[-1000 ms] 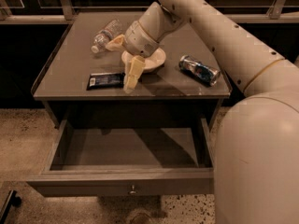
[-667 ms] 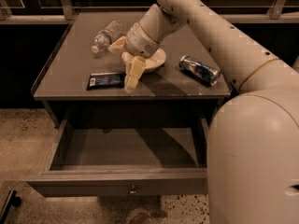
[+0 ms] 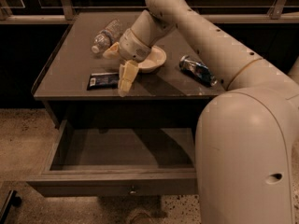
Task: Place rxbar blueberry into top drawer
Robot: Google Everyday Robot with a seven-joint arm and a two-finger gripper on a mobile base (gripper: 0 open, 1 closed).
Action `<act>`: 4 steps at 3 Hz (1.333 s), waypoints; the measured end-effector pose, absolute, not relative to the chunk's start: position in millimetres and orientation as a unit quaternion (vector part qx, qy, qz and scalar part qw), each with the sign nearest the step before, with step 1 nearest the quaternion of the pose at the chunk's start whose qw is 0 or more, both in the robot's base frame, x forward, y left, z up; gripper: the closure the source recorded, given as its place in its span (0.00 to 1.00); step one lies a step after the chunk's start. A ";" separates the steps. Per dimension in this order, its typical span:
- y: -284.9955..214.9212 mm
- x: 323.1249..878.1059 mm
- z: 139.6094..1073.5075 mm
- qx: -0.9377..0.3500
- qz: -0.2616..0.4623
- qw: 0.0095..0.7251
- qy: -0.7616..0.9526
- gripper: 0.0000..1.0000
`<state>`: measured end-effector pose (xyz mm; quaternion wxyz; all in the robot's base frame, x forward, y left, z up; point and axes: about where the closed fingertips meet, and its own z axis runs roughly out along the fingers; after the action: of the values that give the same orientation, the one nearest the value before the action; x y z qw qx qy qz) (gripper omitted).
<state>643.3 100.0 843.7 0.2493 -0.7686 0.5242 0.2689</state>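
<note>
The rxbar blueberry (image 3: 103,80) is a dark flat bar with a white patch at its left end. It lies on the cabinet top (image 3: 70,73) near the front edge. My gripper (image 3: 124,82) hangs down from the arm just to the right of the bar, its tip close to the cabinet top near the bar's right end. The top drawer (image 3: 117,183) is pulled out below, with its round knob (image 3: 133,189) at the front centre. Its inside shows nothing in it.
A clear plastic bottle (image 3: 103,36) lies at the back left of the top. A white bowl (image 3: 154,59) sits behind the gripper. A blue-silver can (image 3: 198,70) lies at the right. My arm's large body (image 3: 243,157) covers the drawer's right side.
My gripper has shifted slightly left and down, closer to the bar's right end. The bar, bottle, bowl, can and drawer have not moved.
</note>
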 end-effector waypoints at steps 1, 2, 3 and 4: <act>108.3 642.0 832.3 -0.767 0.277 0.238 0.528 0.00; 111.2 641.8 823.7 -0.767 0.271 0.226 0.536 0.00; 111.2 641.8 823.5 -0.767 0.271 0.226 0.536 0.18; 111.3 641.8 823.5 -0.767 0.271 0.226 0.536 0.41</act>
<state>641.8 111.3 823.5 0.2261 -0.7666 0.5363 0.2711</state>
